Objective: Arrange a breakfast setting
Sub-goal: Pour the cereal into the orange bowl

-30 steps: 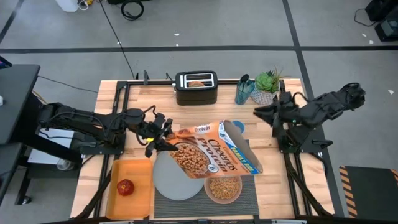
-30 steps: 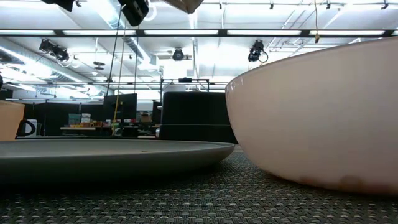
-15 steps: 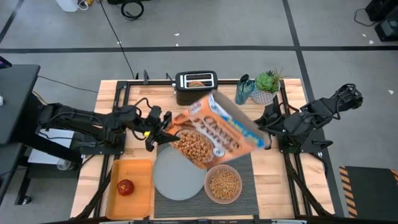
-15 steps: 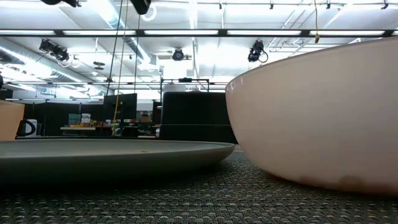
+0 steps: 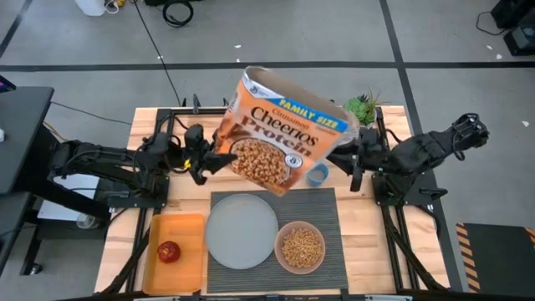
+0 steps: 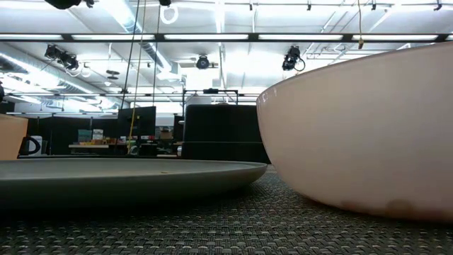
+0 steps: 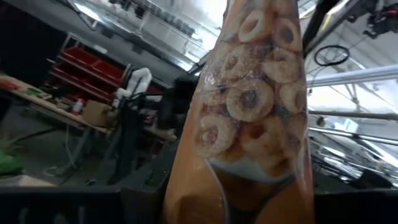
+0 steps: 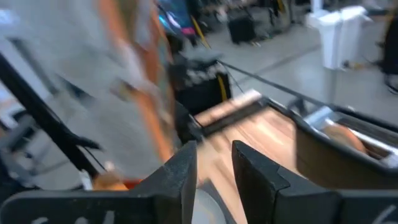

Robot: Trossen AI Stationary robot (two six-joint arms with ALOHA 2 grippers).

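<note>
An orange cereal box [image 5: 280, 134] hangs tilted above the table's far middle, its open top [image 5: 292, 90] up and toward the far edge. My left gripper [image 5: 207, 160] is shut on it at its left. My right gripper [image 5: 344, 159] stands at the box's right edge with a narrow gap between its fingers [image 8: 214, 171] and nothing in it; whether it touches the box I cannot tell. Below, the pale plate [image 5: 242, 230] and the pink bowl [image 5: 301, 247], filled with brown cereal, rest on the dark mat [image 5: 322, 209]. A red apple [image 5: 169, 251] lies on the orange tray [image 5: 188, 238]. My left gripper holds the cereal box by its lower left corner [image 5: 221, 160], coming level from the table's left. Its own wrist view shows the box's printed face [image 7: 255, 106] in the middle, with the room on both sides. The box is lifted clear of the table, tilted, open end up.
The black toaster [image 8: 348, 152], with a brown bagel [image 8: 345, 134] in a slot, stands at the far edge; the box hides it from above. A potted plant [image 5: 361, 107] is at the far right, and a small blue thing [image 5: 318, 174] lies beside the mat.
My left gripper has risen, tipped upward and gone toward the far edge. The box has swung from lying mouth-down over the bowl to mouth-up above the table's far middle. My right gripper has gone toward the table's left, up to the box's right edge.
</note>
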